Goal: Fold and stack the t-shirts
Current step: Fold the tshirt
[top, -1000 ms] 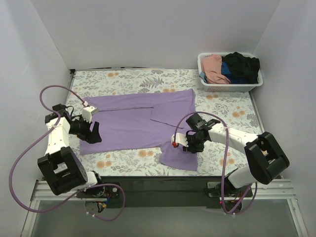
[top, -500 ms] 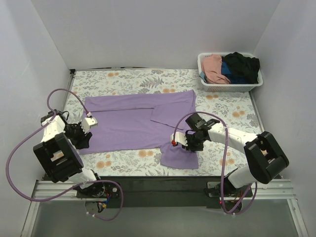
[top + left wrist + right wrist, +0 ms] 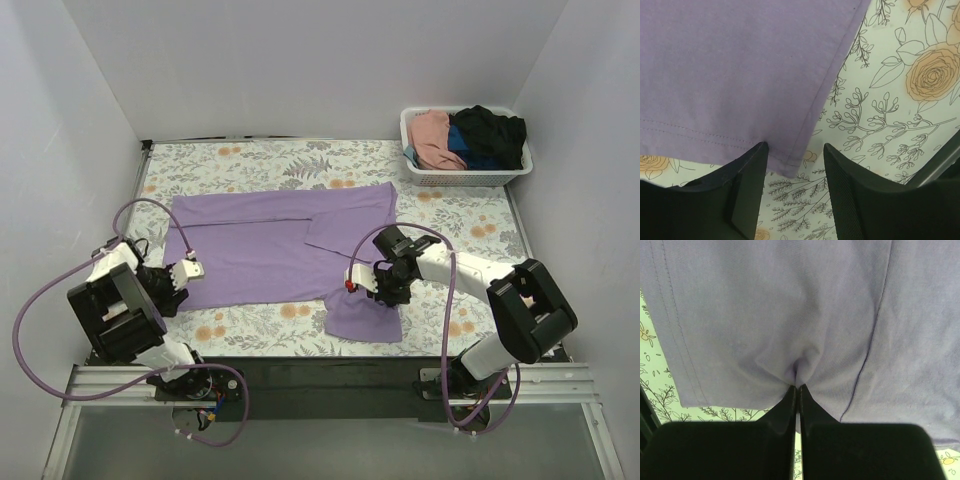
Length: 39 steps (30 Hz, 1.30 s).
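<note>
The large lavender t-shirt (image 3: 270,245) lies spread on the flowered table. My left gripper (image 3: 172,292) is open at the shirt's near-left corner. In the left wrist view that hem corner (image 3: 785,160) lies on the table between the two fingers (image 3: 750,195), apart from the gripper (image 3: 795,167). My right gripper (image 3: 385,290) is shut on a pinched fold of the shirt near its near-right sleeve. In the right wrist view the cloth (image 3: 765,305) bunches at the closed tips of the gripper (image 3: 797,388). Pink (image 3: 435,140), blue (image 3: 470,157) and black (image 3: 492,130) shirts lie in the basket.
A white slatted basket (image 3: 465,178) stands at the far right corner. White walls close in the table on three sides. The flowered tablecloth (image 3: 250,325) shows along the near edge and at the far left.
My left gripper has drawn back toward the near left and now sits low at the shirt's near-left corner. My right gripper has stayed in place, holding its fold.
</note>
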Available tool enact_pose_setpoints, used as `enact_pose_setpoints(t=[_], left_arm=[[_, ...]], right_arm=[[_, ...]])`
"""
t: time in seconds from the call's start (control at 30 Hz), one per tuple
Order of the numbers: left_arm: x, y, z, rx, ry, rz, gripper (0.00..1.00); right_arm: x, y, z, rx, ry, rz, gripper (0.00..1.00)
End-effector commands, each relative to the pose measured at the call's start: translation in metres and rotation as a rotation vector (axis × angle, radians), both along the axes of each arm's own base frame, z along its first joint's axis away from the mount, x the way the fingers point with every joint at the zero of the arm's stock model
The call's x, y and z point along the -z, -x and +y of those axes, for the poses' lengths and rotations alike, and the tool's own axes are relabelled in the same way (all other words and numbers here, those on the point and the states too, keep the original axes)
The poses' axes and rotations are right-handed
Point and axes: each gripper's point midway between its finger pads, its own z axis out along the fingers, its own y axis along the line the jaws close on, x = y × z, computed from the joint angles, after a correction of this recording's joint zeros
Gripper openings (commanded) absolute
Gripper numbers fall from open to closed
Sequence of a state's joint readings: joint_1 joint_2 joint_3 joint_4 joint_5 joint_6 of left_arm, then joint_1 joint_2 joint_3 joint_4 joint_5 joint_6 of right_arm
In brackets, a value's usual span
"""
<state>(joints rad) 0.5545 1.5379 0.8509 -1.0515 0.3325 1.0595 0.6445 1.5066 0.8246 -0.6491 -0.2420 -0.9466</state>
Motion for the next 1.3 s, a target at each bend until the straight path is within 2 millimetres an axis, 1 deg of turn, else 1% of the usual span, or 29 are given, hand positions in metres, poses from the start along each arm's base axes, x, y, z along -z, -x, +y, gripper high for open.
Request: enact_pose_setpoints(t=[0.0,0.03,0.13,0.17,0.2,0.23,0.27,0.3,0.33,0.37,0.43,0.47,0.5,0.6,0.7,0.73,0.77,0.8,0.83,0.87,0.9,0.97,1.0,1.07,1.1,1.17,1.2,1.23,1.27], left_arm=[[0.013,-0.007,0.012,0.033,-0.065,-0.053,0.47],[0.02,-0.002,0.009,0.03,-0.06,-0.039,0.46],[0.027,0.001,0.008,0.03,-0.062,-0.038,0.35],[0.027,0.002,0.007,0.032,-0.057,-0.035,0.25],[0.027,0.002,0.005,0.029,-0.051,-0.039,0.18],[0.023,0.0,0.003,0.03,-0.045,-0.062,0.08],[0.02,-0.003,0.002,0.031,-0.038,-0.076,0.08],[0.017,-0.002,-0.002,0.03,-0.02,-0.077,0.02],[0.013,-0.003,-0.003,0.032,-0.011,-0.086,0.0],[0.008,-0.006,-0.005,0.037,0.002,-0.106,0.0],[-0.002,-0.007,-0.008,0.036,0.021,-0.115,0.0],[-0.005,-0.007,-0.009,0.039,0.027,-0.118,0.0],[-0.012,-0.007,-0.01,0.031,0.04,-0.131,0.0],[-0.021,-0.003,-0.009,0.03,0.048,-0.155,0.0],[-0.028,-0.001,-0.009,0.031,0.054,-0.175,0.0],[-0.033,-0.005,-0.009,0.03,0.058,-0.195,0.0],[-0.035,-0.006,-0.01,0.027,0.063,-0.201,0.0],[-0.037,-0.007,-0.011,0.012,0.073,-0.203,0.0],[-0.042,-0.014,-0.01,0.005,0.083,-0.221,0.0],[-0.044,-0.016,-0.01,-0.002,0.089,-0.223,0.0],[-0.046,-0.02,-0.009,-0.008,0.094,-0.229,0.0],[-0.053,-0.03,-0.005,-0.031,0.107,-0.246,0.0],[-0.054,-0.032,-0.006,-0.035,0.118,-0.246,0.0],[-0.059,-0.04,-0.005,-0.042,0.137,-0.263,0.0],[-0.06,-0.043,-0.006,-0.045,0.145,-0.27,0.0],[-0.063,-0.048,-0.007,-0.056,0.166,-0.283,0.0],[-0.065,-0.054,-0.005,-0.071,0.175,-0.291,0.0],[-0.066,-0.058,-0.004,-0.086,0.185,-0.291,0.0],[-0.068,-0.061,-0.003,-0.114,0.199,-0.282,0.0]], right_arm=[[0.008,0.011,0.0,-0.012,0.008,0.066,0.01],[0.008,0.012,0.0,-0.013,0.01,0.068,0.01],[0.007,0.013,-0.001,-0.015,0.011,0.069,0.01],[0.005,0.013,-0.001,-0.011,0.009,0.067,0.01],[0.004,0.013,-0.001,-0.006,0.007,0.066,0.01],[0.0,0.014,0.0,-0.006,0.002,0.065,0.01],[-0.002,0.014,0.0,-0.001,0.0,0.063,0.01],[-0.004,0.014,0.0,0.008,-0.004,0.063,0.01],[-0.007,0.015,0.0,0.014,-0.009,0.062,0.01],[-0.012,0.015,0.0,0.022,-0.015,0.053,0.01],[-0.016,0.017,-0.002,0.054,-0.018,0.051,0.01],[-0.022,0.016,-0.001,0.06,-0.029,0.034,0.01],[-0.022,0.02,-0.004,0.066,-0.026,0.039,0.01],[-0.032,0.023,-0.008,0.071,-0.043,0.013,0.01],[-0.045,0.022,-0.007,0.066,-0.072,-0.027,0.01],[-0.048,0.021,-0.007,0.066,-0.078,-0.036,0.01],[-0.056,0.016,-0.003,0.063,-0.098,-0.058,0.01],[-0.06,0.012,-0.003,0.072,-0.103,-0.068,0.01],[-0.064,0.01,-0.003,0.079,-0.109,-0.07,0.01],[-0.071,0.003,0.001,0.084,-0.126,-0.081,0.01],[-0.076,-0.003,0.0,0.104,-0.134,-0.086,0.01],[-0.078,-0.009,-0.001,0.118,-0.134,-0.075,0.01],[-0.085,-0.018,-0.002,0.122,-0.144,-0.091,0.01],[-0.085,-0.022,-0.002,0.12,-0.134,-0.08,0.01],[-0.088,-0.027,-0.002,0.12,-0.137,-0.085,0.01],[-0.084,-0.028,-0.001,0.107,-0.123,-0.065,0.01],[-0.084,-0.031,-0.001,0.107,-0.119,-0.064,0.01],[-0.088,-0.037,0.0,0.104,-0.123,-0.078,0.01],[-0.086,-0.04,0.001,0.106,-0.12,-0.065,0.01]])
